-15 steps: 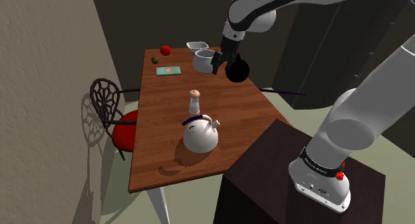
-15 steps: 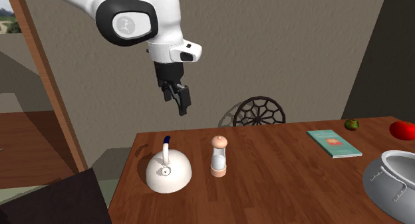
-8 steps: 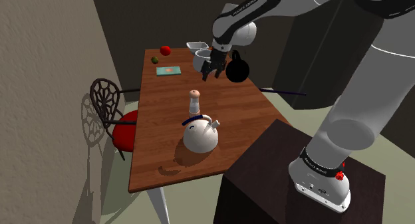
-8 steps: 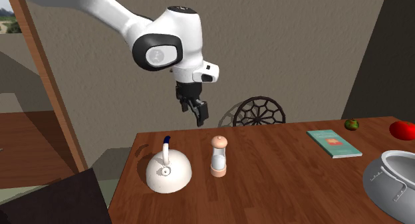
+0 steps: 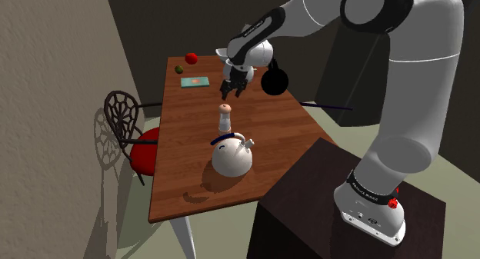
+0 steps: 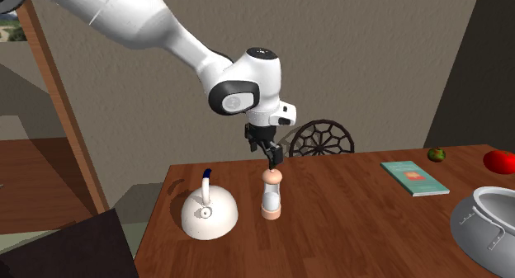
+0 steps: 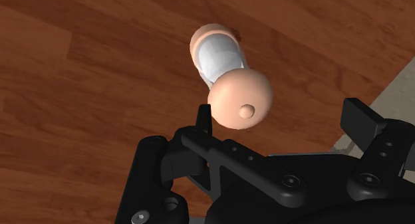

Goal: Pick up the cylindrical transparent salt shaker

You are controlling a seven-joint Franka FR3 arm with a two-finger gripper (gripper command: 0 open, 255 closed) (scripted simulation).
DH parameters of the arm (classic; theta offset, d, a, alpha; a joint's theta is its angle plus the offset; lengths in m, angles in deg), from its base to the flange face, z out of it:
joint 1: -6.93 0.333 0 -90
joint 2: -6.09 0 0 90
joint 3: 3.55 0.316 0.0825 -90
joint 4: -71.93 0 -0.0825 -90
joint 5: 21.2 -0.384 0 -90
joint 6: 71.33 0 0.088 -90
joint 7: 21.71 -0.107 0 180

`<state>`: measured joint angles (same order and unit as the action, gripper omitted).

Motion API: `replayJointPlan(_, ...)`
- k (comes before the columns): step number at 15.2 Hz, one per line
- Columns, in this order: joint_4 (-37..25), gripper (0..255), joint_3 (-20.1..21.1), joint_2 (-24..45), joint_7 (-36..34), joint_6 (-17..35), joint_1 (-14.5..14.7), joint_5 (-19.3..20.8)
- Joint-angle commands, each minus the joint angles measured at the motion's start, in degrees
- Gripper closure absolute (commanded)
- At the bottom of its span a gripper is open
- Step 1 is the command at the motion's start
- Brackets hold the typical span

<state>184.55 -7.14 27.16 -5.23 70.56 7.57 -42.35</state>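
The salt shaker [image 6: 271, 195] stands upright on the wooden table [image 6: 363, 227]; it has a clear body between a peach cap and base. My black gripper [image 6: 271, 157] hangs just above its cap, pointing down and open, touching nothing. In the shoulder view the gripper [image 5: 231, 89] is a short way above the shaker [image 5: 225, 117], near the table's middle. In the wrist view the shaker's cap [image 7: 239, 100] lies below the gripper [image 7: 282, 115], close to one finger [image 7: 204, 116] and well away from the other.
A white kettle [image 6: 210, 210] with a blue handle stands close beside the shaker. Farther along the table are a teal book [image 6: 414, 177], a lime [image 6: 436, 154], a tomato [image 6: 500, 161] and a grey pot [image 6: 487, 227]. A wire-backed chair [image 5: 123, 115] stands by the wall.
The gripper has come down and across the table from higher up on the kettle's side to just above the shaker. Nothing on the table has moved.
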Motion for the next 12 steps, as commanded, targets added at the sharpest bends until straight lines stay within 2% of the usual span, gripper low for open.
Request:
replayJointPlan(1,-3.9,0,0.5,4.2,0.8,0.4,-0.5,-0.9)
replayJointPlan(5,-12.5,0,1.3,12.6,1.5,0.7,-1.4,-2.0)
replayJointPlan(12,-12.8,0,2.3,16.4,3.1,4.1,-2.0,-3.2)
